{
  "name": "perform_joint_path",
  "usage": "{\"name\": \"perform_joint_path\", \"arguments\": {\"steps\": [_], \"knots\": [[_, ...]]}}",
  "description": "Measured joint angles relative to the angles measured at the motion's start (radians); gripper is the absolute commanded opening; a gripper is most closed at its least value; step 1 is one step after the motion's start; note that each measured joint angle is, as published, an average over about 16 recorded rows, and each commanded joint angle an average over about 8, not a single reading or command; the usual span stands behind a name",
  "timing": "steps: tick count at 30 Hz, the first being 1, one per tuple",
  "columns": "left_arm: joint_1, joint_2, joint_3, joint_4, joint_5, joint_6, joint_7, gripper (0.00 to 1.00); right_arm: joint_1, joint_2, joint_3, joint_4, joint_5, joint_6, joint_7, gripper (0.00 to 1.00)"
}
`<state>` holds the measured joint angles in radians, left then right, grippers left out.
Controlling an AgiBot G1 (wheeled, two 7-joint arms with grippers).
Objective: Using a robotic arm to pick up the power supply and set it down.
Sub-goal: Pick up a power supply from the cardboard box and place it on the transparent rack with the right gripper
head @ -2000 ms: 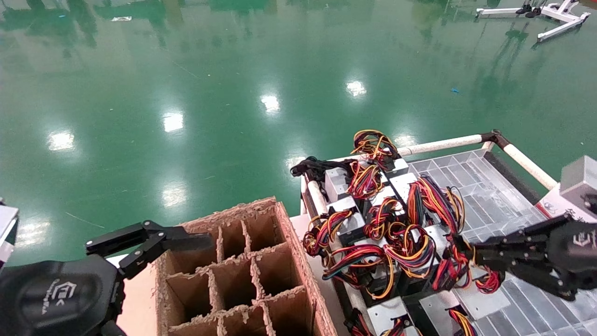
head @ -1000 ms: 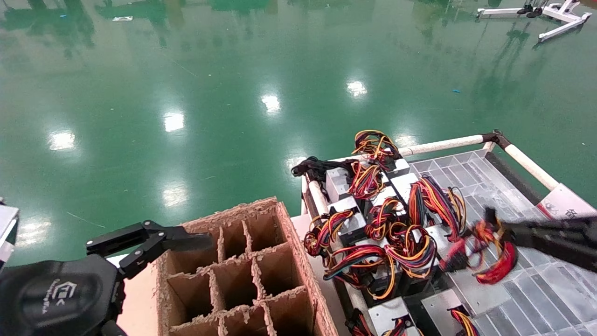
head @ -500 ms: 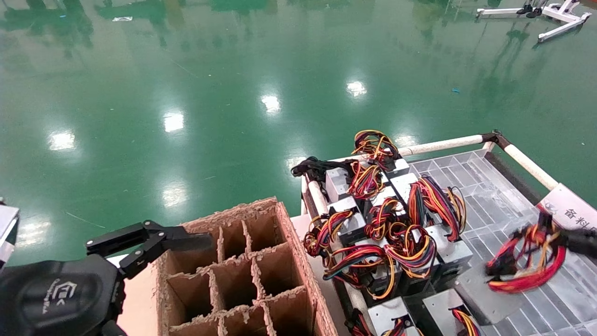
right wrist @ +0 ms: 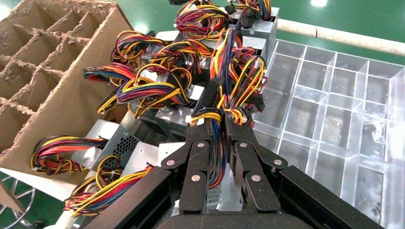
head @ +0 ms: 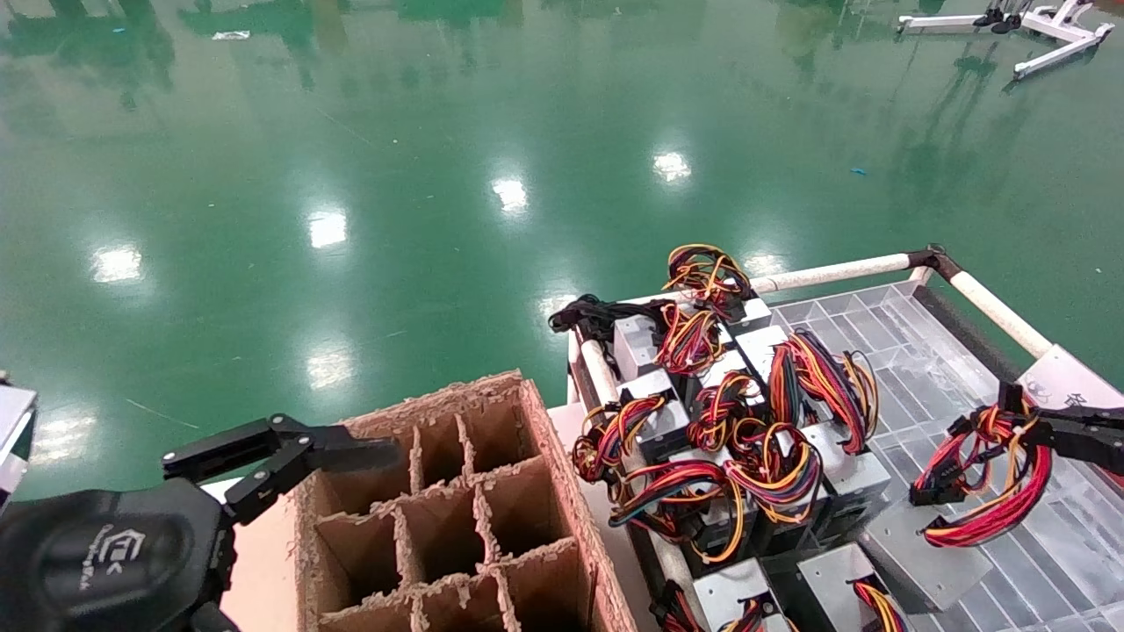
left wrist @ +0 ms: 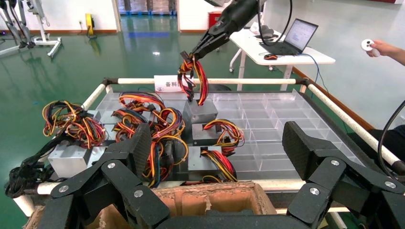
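Green glossy floor (head: 369,158) fills the far view. A railed cart with a clear gridded tray (head: 887,333) stands at right, white tube rails along its far and right edges. A cardboard box with cell dividers (head: 457,518) sits just beside the tray's left edge.

A cluster of grey power supplies with red, yellow and black wire bundles (head: 729,412) crowds the tray's left half.

The left gripper (head: 290,456) hovers at the box's far-left corner, fingers spread wide, holding nothing; the left wrist view shows both pads well apart over the box rim.

The right gripper (head: 1027,430) reaches in over the tray's right edge, fingers pressed together on the wire loom (right wrist: 215,143) of one power supply (left wrist: 199,112). That unit hangs by its wires, grey casing tilted, over the tray's right half, apart from the cluster.
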<state>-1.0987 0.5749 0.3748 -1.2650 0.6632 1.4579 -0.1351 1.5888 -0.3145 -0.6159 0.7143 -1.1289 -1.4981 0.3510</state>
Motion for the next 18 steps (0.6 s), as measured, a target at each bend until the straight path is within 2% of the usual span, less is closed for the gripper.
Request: {"name": "perform_joint_path", "arguments": {"steps": [18], "knots": [[0.000,0.000,0.000,0.000,0.000,0.000,0.000,1.00,0.079,-0.045,-0.004,0.039,-0.012,-0.031,0.115,0.00]]}}
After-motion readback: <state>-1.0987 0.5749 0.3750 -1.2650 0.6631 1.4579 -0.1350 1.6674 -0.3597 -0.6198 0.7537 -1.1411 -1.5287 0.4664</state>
